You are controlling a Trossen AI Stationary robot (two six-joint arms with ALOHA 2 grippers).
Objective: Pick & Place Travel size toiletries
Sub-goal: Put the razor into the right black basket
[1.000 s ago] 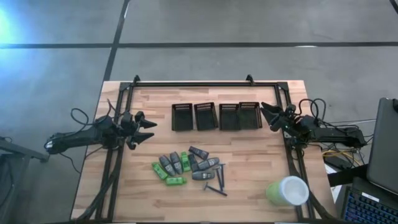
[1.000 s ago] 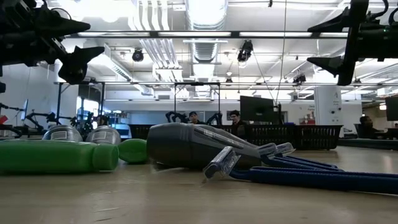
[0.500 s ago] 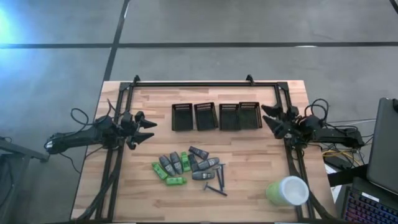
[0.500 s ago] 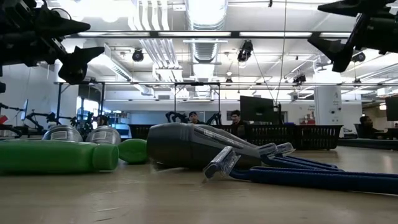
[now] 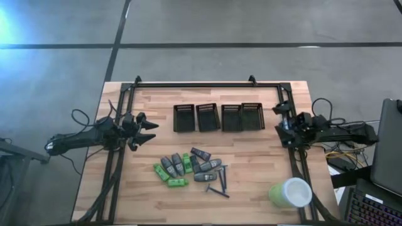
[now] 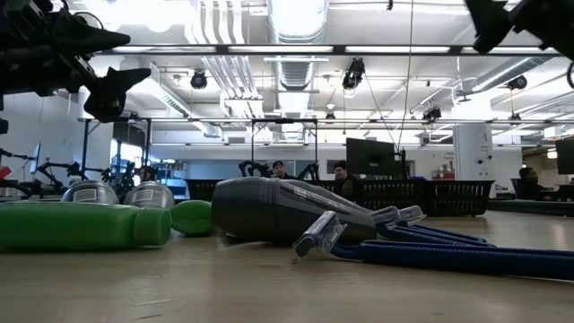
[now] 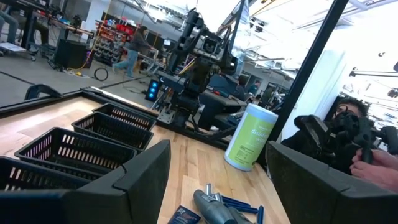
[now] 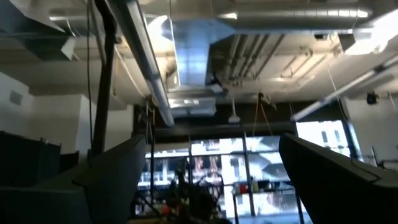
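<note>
The left gripper [image 5: 149, 132] hangs over the wooden table [image 5: 151, 194] to the left of the row of four black bins [image 5: 218, 117], its fingers spread with nothing between them, pointing toward the middle of the table. The toiletries [image 5: 190, 170] lie loose on the table in front of the bins, nearer the front edge: bright green packets [image 5: 177, 182] on the left of the heap, grey tubes [image 5: 174, 164] crowded together in the middle, and thin dark sticks [image 5: 217, 189] at its right front corner. None of them sits in a bin, and neither gripper touches them. In the low view a green packet [image 6: 85, 226] lies flat on the wood with a grey tube [image 6: 287, 210] beside it. The right gripper [image 5: 281, 117] is raised just right of the bins, at the table's right rail, tilted up toward the ceiling, its fingers spread wide and empty. A pale green-white canister stands at the front right corner, well apart from the bins.
</note>
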